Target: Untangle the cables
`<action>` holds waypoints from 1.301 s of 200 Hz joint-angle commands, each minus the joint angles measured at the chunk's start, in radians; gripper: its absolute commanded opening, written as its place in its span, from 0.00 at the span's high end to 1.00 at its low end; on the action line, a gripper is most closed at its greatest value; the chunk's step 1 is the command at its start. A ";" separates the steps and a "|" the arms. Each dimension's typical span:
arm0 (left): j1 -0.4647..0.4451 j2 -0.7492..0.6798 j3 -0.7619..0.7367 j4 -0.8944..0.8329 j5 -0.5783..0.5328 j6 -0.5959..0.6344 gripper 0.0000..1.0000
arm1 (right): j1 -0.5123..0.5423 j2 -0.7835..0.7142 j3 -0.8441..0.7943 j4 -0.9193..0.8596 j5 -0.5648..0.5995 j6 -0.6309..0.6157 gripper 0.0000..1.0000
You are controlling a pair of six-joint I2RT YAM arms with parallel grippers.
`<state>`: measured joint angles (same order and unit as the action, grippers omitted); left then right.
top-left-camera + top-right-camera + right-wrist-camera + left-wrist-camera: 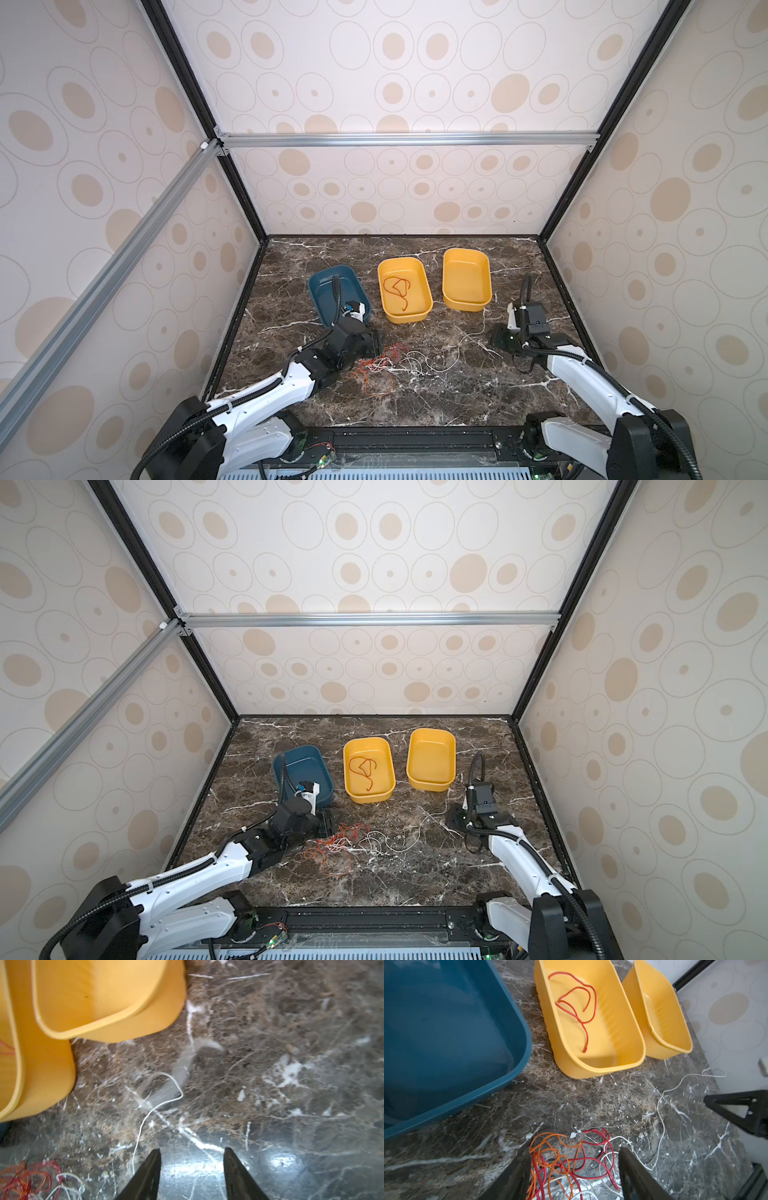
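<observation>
So the main mess of cables (379, 366), red, orange and white all looped through each other, is sitting on the dark marble tabletop (457, 399) toward the front left, just in front of the blue tray (322, 291). The left gripper (575, 1148) is down right over that clump with its jaws spread apart, one finger on each side of the knot. From its wrist camera it's not pinching anything. One red cable (397, 291) is off on its own, curled loosely inside the middle yellow tray (409, 318), and the right yellow tray (465, 306) sits just beside that one. A single white cable (457, 353) trails out of the clump across the marble toward the right side, its far end curling up near the front of the right yellow tray. The right gripper (192, 1148) is low over the table with its jaws parted too and only bare marble between them. The white cable runs just past one finger, and further along it's smeared with blur, so I can't tell exactly how it lies there.
</observation>
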<state>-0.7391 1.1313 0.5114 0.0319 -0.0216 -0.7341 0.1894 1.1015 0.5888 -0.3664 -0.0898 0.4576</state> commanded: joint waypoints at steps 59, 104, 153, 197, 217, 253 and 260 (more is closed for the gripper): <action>-0.059 0.216 0.052 0.127 0.078 0.061 0.30 | 0.364 0.206 0.080 0.134 -0.194 -0.148 0.49; -0.057 0.293 0.016 0.189 0.095 0.029 0.38 | 0.517 0.362 0.135 0.168 -0.192 -0.160 0.49; -0.059 0.318 -0.009 0.216 0.077 0.025 0.50 | 0.582 0.435 0.157 0.121 -0.137 -0.163 0.54; -0.058 0.340 -0.023 0.243 0.076 0.009 0.75 | 0.604 0.436 0.157 0.075 -0.082 -0.172 0.77; -0.058 0.333 -0.028 0.240 0.066 0.005 0.80 | 0.604 0.421 0.154 0.057 -0.005 -0.160 0.91; -0.057 0.312 -0.041 0.229 0.049 -0.002 0.87 | 0.604 0.359 0.145 0.029 0.196 -0.110 1.00; -0.057 0.306 -0.045 0.228 0.045 -0.004 0.89 | 0.605 0.341 0.140 0.022 0.242 -0.095 1.00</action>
<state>-0.7921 1.4620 0.4839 0.2584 0.0547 -0.7216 0.7872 1.5074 0.7292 -0.2924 -0.0364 0.3183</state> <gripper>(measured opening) 0.136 0.051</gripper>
